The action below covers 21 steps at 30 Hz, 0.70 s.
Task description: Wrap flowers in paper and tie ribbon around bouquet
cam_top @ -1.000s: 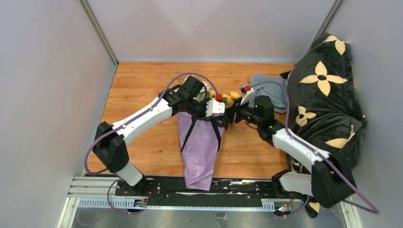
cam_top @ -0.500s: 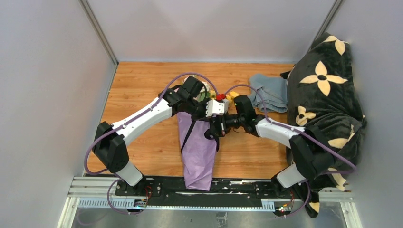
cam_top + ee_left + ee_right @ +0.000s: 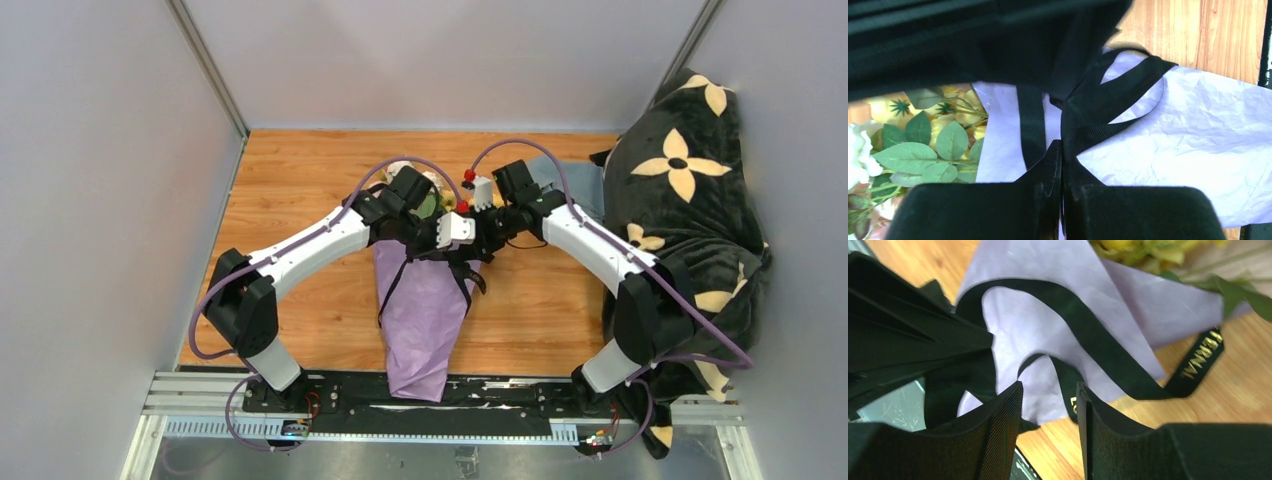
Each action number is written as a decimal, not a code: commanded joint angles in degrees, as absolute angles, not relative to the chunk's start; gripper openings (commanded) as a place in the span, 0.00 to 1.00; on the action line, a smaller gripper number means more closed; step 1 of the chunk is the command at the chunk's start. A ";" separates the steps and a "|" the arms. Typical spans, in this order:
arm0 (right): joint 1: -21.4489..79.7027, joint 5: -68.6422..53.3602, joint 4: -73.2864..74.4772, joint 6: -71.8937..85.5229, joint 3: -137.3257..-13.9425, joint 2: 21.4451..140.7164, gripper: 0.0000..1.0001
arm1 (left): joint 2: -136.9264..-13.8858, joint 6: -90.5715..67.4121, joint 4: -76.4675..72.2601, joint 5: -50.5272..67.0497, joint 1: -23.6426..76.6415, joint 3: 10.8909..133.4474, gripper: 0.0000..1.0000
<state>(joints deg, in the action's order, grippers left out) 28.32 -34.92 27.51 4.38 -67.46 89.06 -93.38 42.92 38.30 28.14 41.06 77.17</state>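
Lavender paper (image 3: 420, 310) wraps the flowers (image 3: 923, 150) in the middle of the tabletop (image 3: 300, 170), its tip reaching the near edge. The left tool (image 3: 1062, 150) is pinched tight on the ribbon (image 3: 1108, 100) that crosses the paper. The right tool (image 3: 1048, 395) stands parted, with a ribbon loop between its fingers.

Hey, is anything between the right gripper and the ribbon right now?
Nothing visible does. The right gripper is open, with a loop of the ribbon on the paper right at its fingertips. The left gripper, shut on the ribbon, sits beside, not between.
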 commanded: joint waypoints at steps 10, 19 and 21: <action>25.75 -42.92 30.65 3.68 -68.63 98.37 0.28 | -92.33 38.83 30.36 30.10 41.04 74.60 0.00; 30.05 -54.70 18.47 7.43 -68.72 106.02 0.19 | -91.69 39.51 29.59 27.02 41.04 74.96 0.00; 32.13 -57.80 18.62 6.37 -69.22 107.04 0.14 | -90.93 41.08 30.49 26.00 41.04 75.44 0.00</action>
<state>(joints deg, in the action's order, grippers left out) 28.16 -48.88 21.58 6.33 -68.53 105.51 -93.82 39.44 30.89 27.73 41.04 74.94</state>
